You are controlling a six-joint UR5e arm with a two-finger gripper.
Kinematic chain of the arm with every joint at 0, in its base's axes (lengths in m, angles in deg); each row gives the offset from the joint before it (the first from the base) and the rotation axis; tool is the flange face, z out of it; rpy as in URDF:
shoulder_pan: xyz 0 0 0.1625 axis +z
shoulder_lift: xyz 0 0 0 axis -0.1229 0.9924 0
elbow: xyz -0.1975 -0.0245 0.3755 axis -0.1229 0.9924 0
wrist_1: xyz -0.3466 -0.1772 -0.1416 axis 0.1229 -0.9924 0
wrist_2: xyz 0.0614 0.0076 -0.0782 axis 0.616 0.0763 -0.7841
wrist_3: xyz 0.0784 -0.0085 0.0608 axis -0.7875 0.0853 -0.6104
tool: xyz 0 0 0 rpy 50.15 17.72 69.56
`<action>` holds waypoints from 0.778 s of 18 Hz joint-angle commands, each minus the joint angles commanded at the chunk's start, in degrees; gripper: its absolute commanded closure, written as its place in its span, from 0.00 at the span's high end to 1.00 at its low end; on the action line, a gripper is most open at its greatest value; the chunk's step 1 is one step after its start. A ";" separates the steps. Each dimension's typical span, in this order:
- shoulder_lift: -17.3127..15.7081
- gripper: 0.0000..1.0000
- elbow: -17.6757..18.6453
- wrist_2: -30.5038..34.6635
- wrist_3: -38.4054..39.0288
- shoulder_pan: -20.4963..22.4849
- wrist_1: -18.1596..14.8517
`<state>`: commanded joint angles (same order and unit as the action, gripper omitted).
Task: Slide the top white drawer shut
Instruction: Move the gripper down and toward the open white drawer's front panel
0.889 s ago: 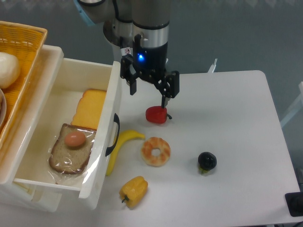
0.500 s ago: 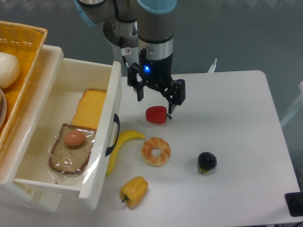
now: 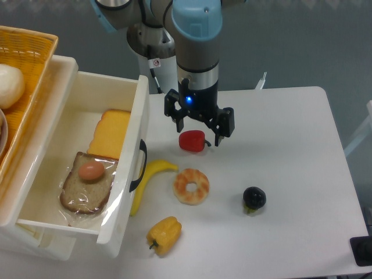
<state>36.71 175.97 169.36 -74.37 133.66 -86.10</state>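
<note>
The top white drawer [image 3: 129, 174] stands pulled far out on the left, its flat front panel carrying a curved black handle [image 3: 139, 166]. Inside lie a yellow toast slice [image 3: 110, 135] and a brown bread slice [image 3: 86, 187] with a small orange-brown item on it. My gripper [image 3: 199, 131] hangs open to the right of the drawer front, over a red pepper [image 3: 192, 141], with its fingers spread to either side and nothing held. It is well apart from the handle.
A yellow wicker basket [image 3: 29, 46] sits on the cabinet at the upper left. On the white table [image 3: 290, 174] lie a banana [image 3: 148, 177] touching the drawer front, a donut [image 3: 191, 186], a yellow pepper [image 3: 163, 234] and a dark fruit [image 3: 254, 199].
My gripper has drifted right and a little toward the table's front, turning about its axis, and stays open. The drawer and the foods have not moved.
</note>
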 joint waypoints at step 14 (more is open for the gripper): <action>8.70 1.00 -2.28 3.01 10.12 -1.31 2.11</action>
<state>45.41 173.69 172.37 -64.25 132.34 -83.99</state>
